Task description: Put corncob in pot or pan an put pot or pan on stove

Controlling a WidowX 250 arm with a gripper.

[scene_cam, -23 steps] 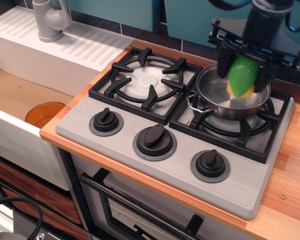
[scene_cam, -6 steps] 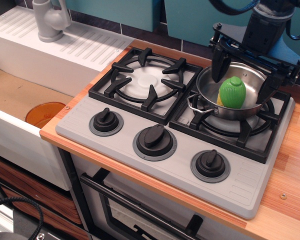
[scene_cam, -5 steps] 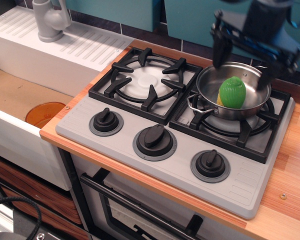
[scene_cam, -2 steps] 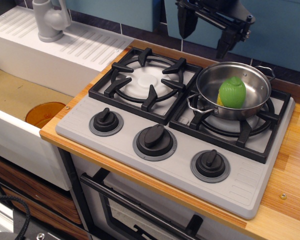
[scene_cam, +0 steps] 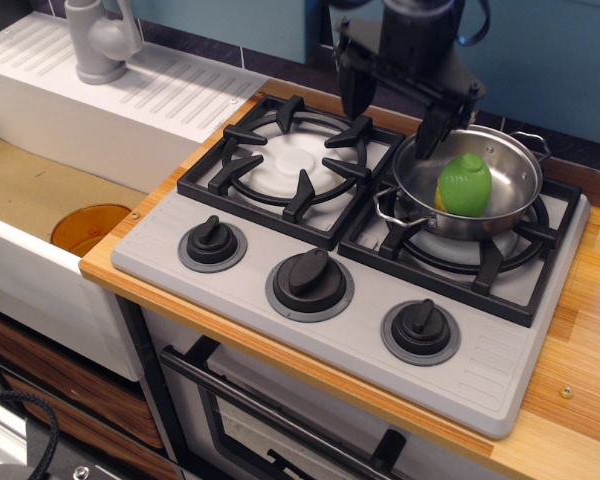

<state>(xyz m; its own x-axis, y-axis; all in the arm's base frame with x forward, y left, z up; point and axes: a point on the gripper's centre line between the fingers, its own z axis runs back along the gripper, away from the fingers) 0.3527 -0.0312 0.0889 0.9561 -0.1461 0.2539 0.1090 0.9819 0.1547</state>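
The green corncob [scene_cam: 465, 184] lies inside the shiny steel pot [scene_cam: 510, 210], its yellow end down at the left. The pot sits on the right grate of the grey stove [scene_cam: 330, 235]. My gripper [scene_cam: 392, 108] is open and empty. It hangs above the gap between the two burners, at the pot's back left rim. Its right finger [scene_cam: 433, 125] is just over the pot's left edge. Its left finger [scene_cam: 352, 92] is over the left grate's back right corner.
An orange round disc [scene_cam: 88, 227] lies in the sink at the left. A grey tap [scene_cam: 100, 38] stands at the back left. Three black knobs [scene_cam: 310, 280] line the stove's front. Wooden counter [scene_cam: 580, 350] runs along the right.
The gripper let go of the corncob into the pot, opened, rose and moved left. It now hangs lower again, left of the pot.
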